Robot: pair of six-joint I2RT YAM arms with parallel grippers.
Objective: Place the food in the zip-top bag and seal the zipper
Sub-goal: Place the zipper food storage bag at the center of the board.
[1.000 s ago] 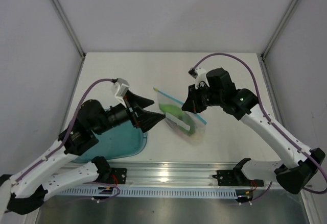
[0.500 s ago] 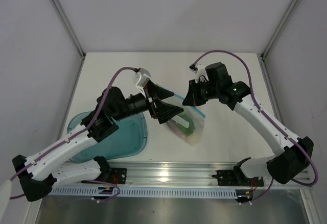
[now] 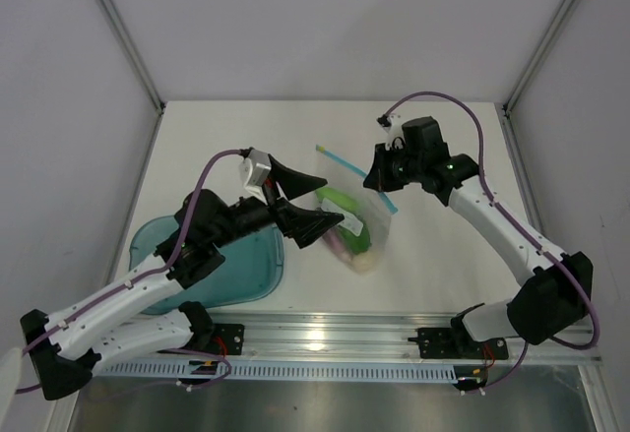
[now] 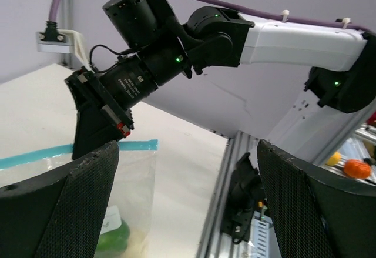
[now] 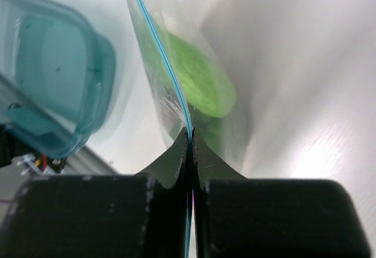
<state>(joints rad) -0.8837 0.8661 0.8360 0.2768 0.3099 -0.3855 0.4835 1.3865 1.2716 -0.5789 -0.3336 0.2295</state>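
Observation:
The clear zip-top bag hangs from its light-blue zipper, with its lower end on the table. My right gripper is shut on the zipper near one end, the strip pinched between its closed fingers. Green food shows through the plastic, with a purple piece beside the green. My left gripper is open next to the bag's left side, holding nothing. In the left wrist view the bag and green food lie by its left finger.
A translucent teal tray sits at the near left, partly under my left arm. The aluminium rail with the arm bases runs along the table's near edge. White walls enclose the table on three sides.
My left arm moved slightly right beside the bag, still open. My right gripper shifted toward the back right, pulling the zipper edge with it.

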